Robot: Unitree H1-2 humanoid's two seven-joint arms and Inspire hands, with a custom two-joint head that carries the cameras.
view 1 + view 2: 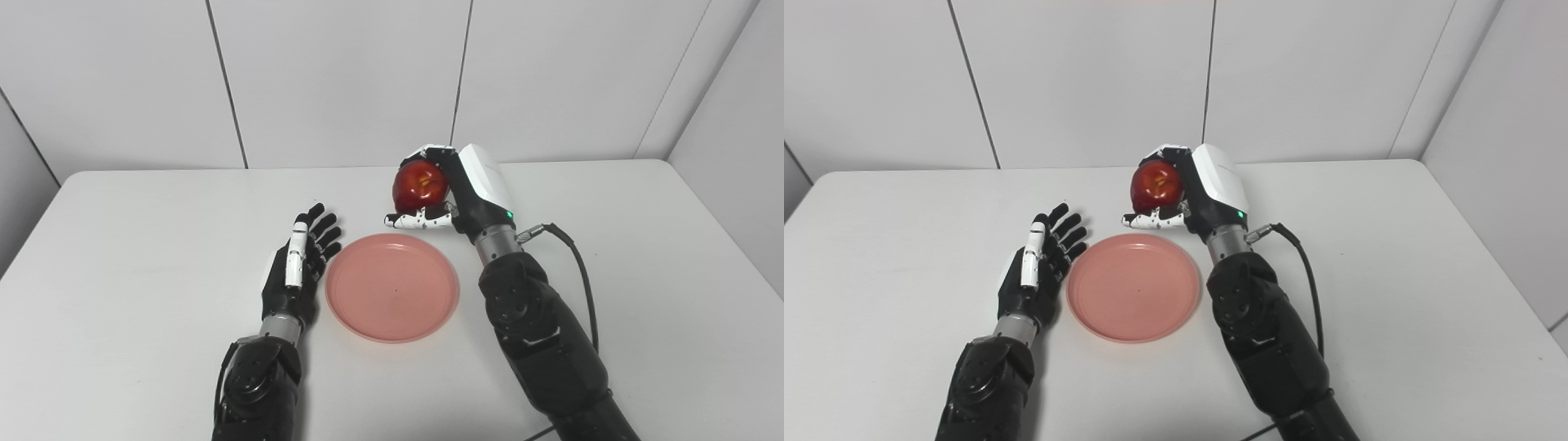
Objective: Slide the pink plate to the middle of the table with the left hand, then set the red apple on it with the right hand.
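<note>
Mid-table: pink plate (pixel 392 288); left hand (pixel 298 269) beside, fingers spread; right hand (pixel 456 190) clasps red apple (pixel 419 185), seemingly raised.

I see the plate (pixel 392 288) lying on the counter (pixel 122 245) near its middle. My left hand (pixel 300 263) sits just beside the plate's left rim. Behind the plate's far right edge, my right hand (pixel 447 190) holds the apple (pixel 419 185) above the counter.
</note>
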